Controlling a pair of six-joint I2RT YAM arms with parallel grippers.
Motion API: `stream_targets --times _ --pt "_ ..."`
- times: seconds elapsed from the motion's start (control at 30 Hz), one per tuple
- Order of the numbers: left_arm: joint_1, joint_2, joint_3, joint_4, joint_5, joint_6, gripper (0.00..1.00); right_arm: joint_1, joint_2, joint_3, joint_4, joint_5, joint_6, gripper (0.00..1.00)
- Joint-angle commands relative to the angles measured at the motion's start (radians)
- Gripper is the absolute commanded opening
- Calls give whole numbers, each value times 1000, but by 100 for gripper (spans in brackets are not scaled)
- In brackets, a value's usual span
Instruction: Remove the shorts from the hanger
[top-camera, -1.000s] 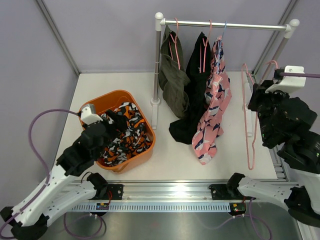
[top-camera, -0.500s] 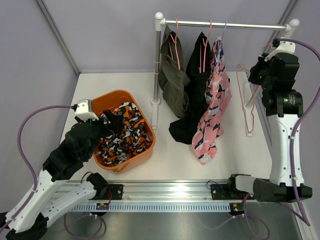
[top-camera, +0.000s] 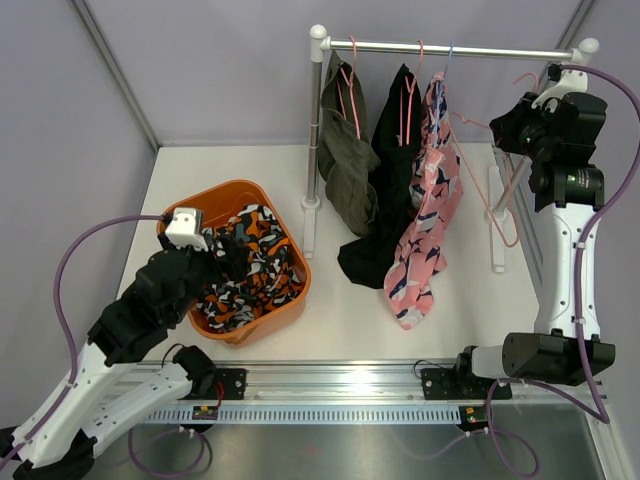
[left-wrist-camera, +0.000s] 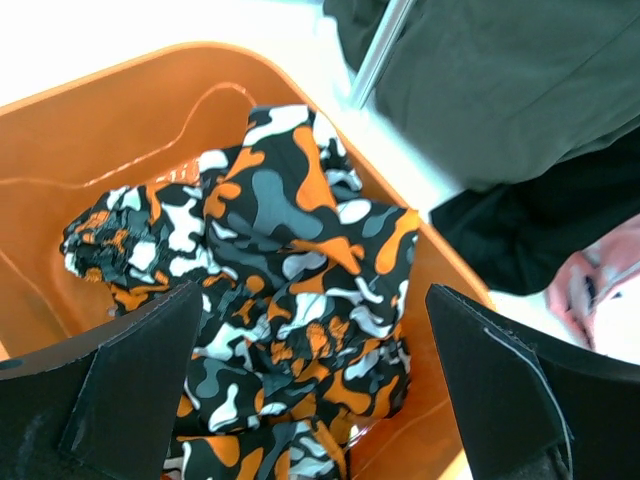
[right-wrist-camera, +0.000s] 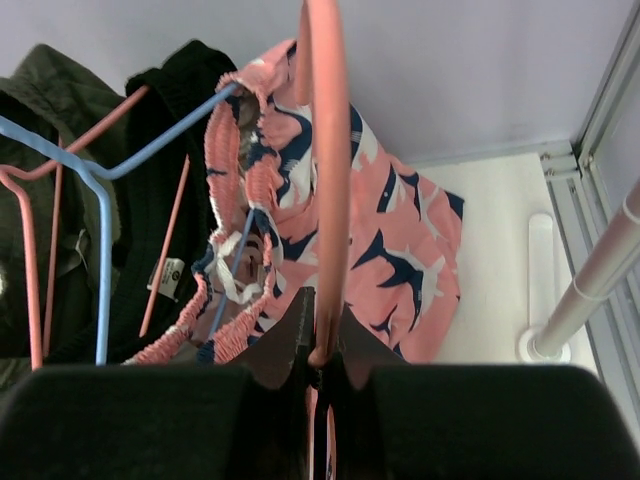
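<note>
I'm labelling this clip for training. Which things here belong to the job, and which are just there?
Job: olive shorts, black shorts and pink shorts on the rack; camouflage shorts in the orange basket; pink hanger in the right gripper.
Just there: purple cables; metal track along the near edge.

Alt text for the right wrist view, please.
The right claw is shut on a bare pink hanger. Beyond it pink patterned shorts hang on a blue hanger, with black shorts and olive shorts to their left.
</note>
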Motion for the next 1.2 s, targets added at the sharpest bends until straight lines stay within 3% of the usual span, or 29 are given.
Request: stream_targets --times 0.0,0.4,0.8,1.17 --pt "3 -14 -32 0 25 39 99 -6 -13 29 120 -35 -24 0" --pt "3 -45 -83 -9 11 62 99 -6 12 84 183 54 -44 0" --pt "3 -30 -89 -13 12 59 99 -6 228 331 103 111 -55 0" --pt "3 -21 -89 -17 17 56 99 -6 316 360 73 126 -42 0"
